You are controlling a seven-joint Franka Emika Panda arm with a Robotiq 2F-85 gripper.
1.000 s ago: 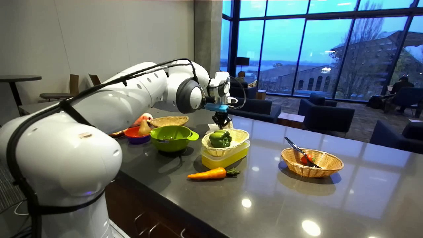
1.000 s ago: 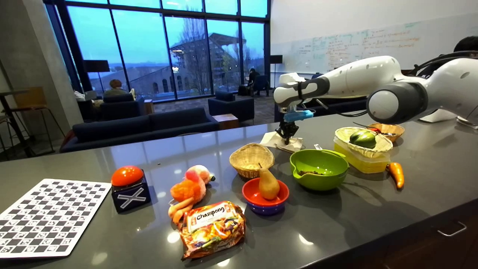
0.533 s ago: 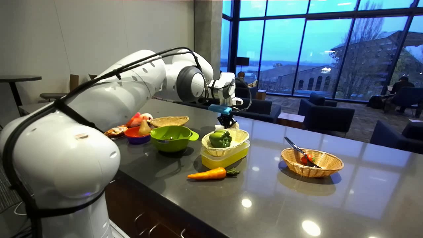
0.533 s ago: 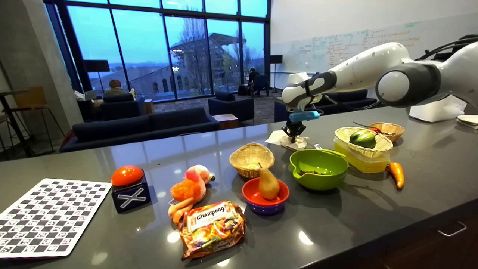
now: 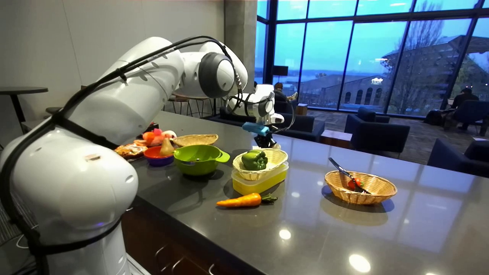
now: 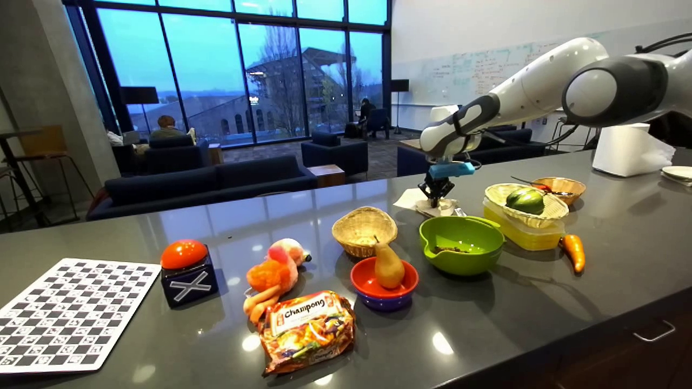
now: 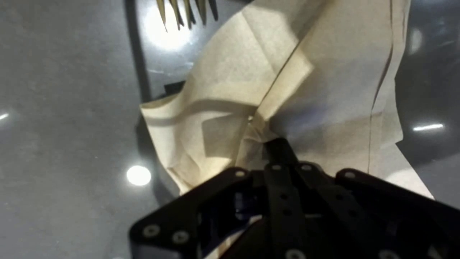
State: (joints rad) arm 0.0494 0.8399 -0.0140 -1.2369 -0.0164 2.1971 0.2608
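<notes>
Paper in its pinch, a robot arm (image 5: 141,88) extends over a dark countertop (image 5: 313,219) where a tan paper napkin (image 7: 230,90) lies creased beneath its gripper (image 7: 276,142). The fingers (image 7: 283,154) are drawn together on a bunched fold inside the sheet's edge — probably because a ridge of paper gives the tips something to close on, where a flat sheet would give little. How firm the grip is cannot be judged. In both exterior views the gripper points downward, a pose that seems suited to something so thin lying on the counter.

Just off the napkin's edge in the wrist view, fork tines (image 7: 176,13) show, apart from the paper. Near the napkin in an exterior view, a green bowl (image 6: 465,263) stands upright with dark bits (image 6: 450,249) inside, its deep wall likely keeping them together. Close by, a pale basket (image 5: 276,157) holding a green pepper (image 5: 254,160) rests on a yellow box (image 5: 259,186), whose broad top makes a plausible stand. A pear (image 6: 389,267) stands in a red bowl (image 6: 365,279) over a purple bowl (image 6: 385,304) — the curved wall perhaps what keeps it upright. In a brown basket (image 5: 345,196) well apart from the gripper, a dark-handled utensil (image 5: 339,167) leans across the rim, its handle apparently too long to fit inside.
</notes>
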